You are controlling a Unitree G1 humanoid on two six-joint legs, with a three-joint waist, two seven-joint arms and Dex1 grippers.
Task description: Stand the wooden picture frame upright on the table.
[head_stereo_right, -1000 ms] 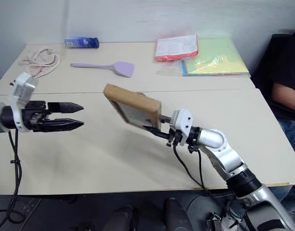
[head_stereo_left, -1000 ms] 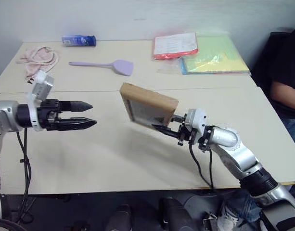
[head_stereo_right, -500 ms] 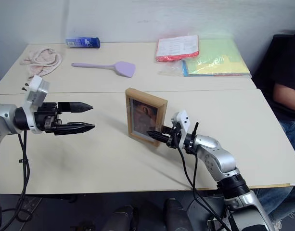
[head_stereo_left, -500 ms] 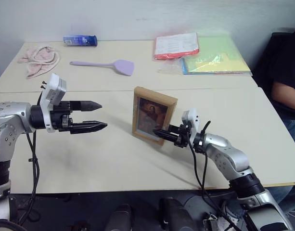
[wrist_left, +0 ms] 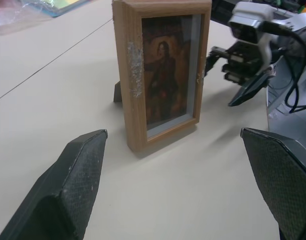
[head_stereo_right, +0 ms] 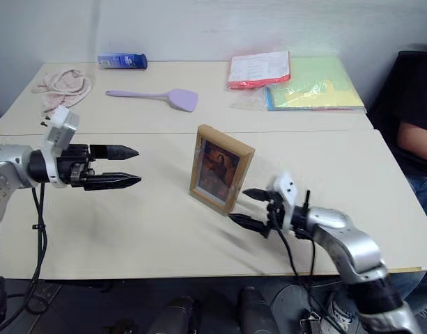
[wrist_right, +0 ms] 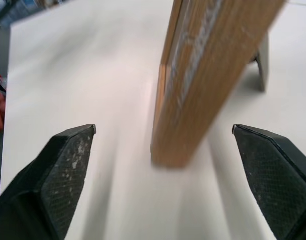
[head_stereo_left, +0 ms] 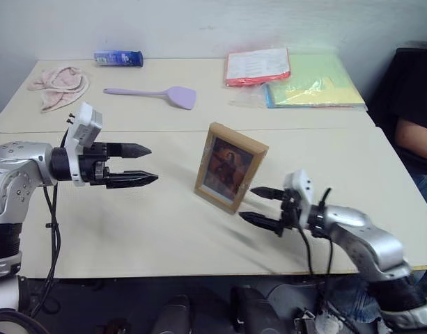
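The wooden picture frame [head_stereo_left: 229, 168] stands upright on the cream table [head_stereo_left: 150, 229], its portrait picture facing me; in the left wrist view the wooden picture frame [wrist_left: 162, 70] leans back on a stand behind it. My right gripper [head_stereo_left: 256, 206] is open just to the right of the frame's lower corner, clear of it. In the right wrist view the frame's wooden edge [wrist_right: 207, 75] rises ahead between the spread fingers [wrist_right: 68, 170]. My left gripper [head_stereo_left: 145, 164] hovers open to the frame's left, pointing at it, with nothing held.
At the back of the table lie a lilac spatula [head_stereo_left: 154, 94], a pink cloth [head_stereo_left: 58, 85], a blue packet [head_stereo_left: 118, 58], a red-edged paper packet [head_stereo_left: 257, 66] and green and yellow folders [head_stereo_left: 316, 83]. A seated person [head_stereo_left: 415, 118] is at the right edge.
My right gripper, which held the frame tilted in the air and then set it down, has opened and drawn back to the right and down. The frame now stands alone.
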